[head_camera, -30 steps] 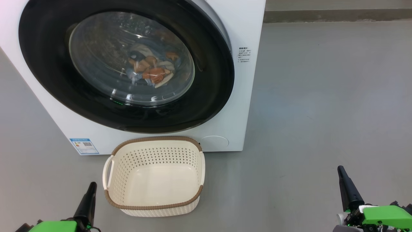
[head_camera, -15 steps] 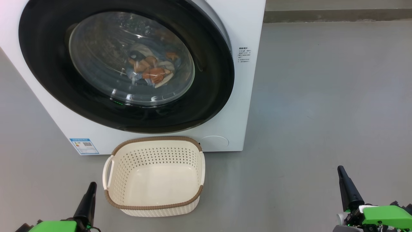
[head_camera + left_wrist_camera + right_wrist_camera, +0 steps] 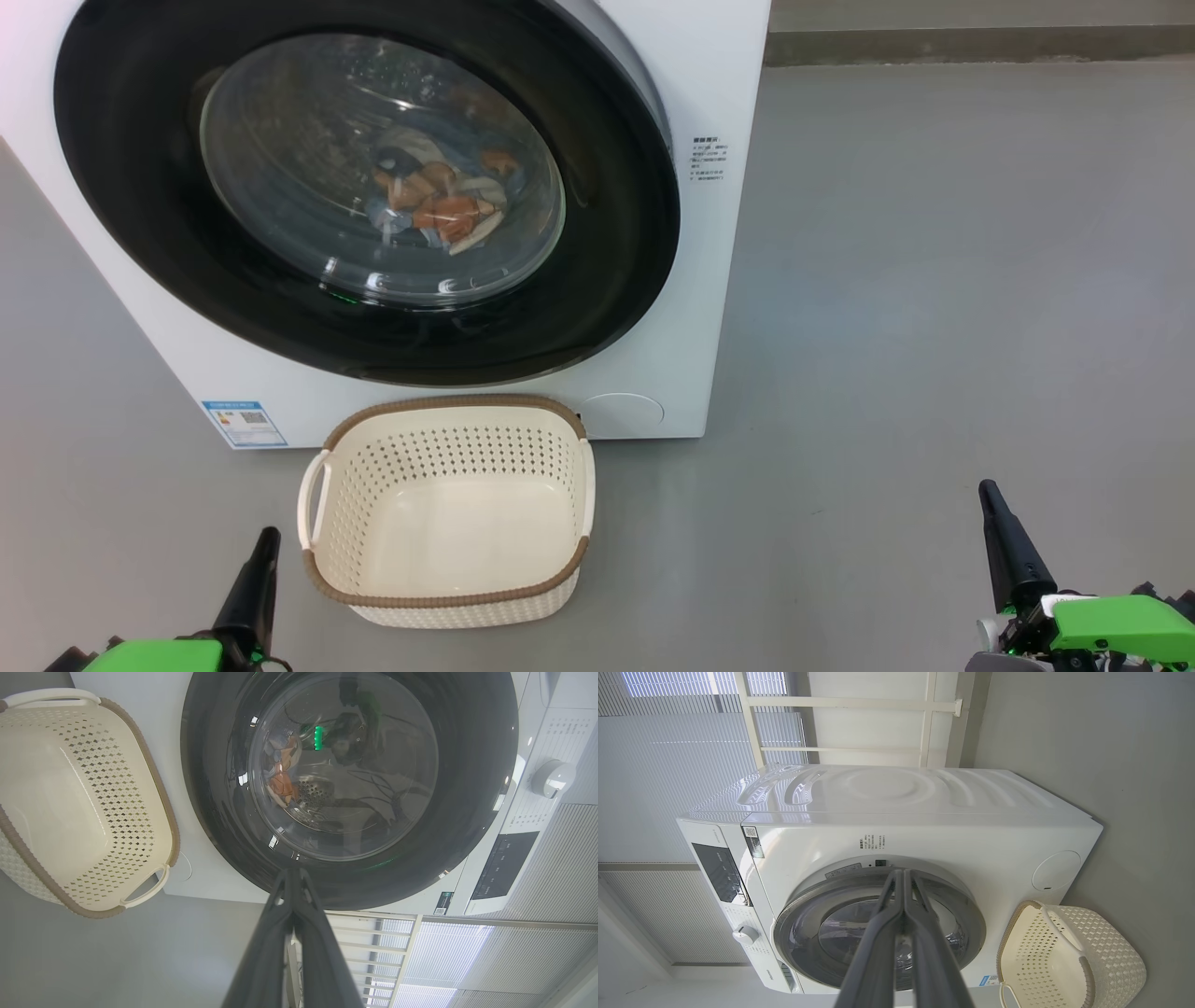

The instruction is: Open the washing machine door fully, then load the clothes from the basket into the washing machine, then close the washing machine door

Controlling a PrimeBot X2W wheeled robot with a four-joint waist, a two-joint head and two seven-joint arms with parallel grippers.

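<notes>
The white washing machine (image 3: pixel 709 280) fills the upper left of the head view, and its black-rimmed door (image 3: pixel 616 233) lies shut against the front. Through the glass I see the clothes (image 3: pixel 434 201) in blue, orange and cream inside the drum. On the floor before the machine stands the cream basket (image 3: pixel 448 511) with nothing in it. My left gripper (image 3: pixel 266 541) is shut, low beside the basket's left. At the lower right, my right gripper (image 3: pixel 988 495) is shut too, far from the basket. The wrist views show the door (image 3: pixel 467 788) (image 3: pixel 966 914), the basket (image 3: pixel 84 802) (image 3: pixel 1069 956) and pressed-together fingers (image 3: pixel 292 896) (image 3: pixel 901 896).
Grey floor (image 3: pixel 934 280) spreads wide to the right of the machine up to a wall base at the back. A control panel with a knob (image 3: pixel 551 778) sits on the machine's top front. Window blinds (image 3: pixel 668 765) stand behind the machine.
</notes>
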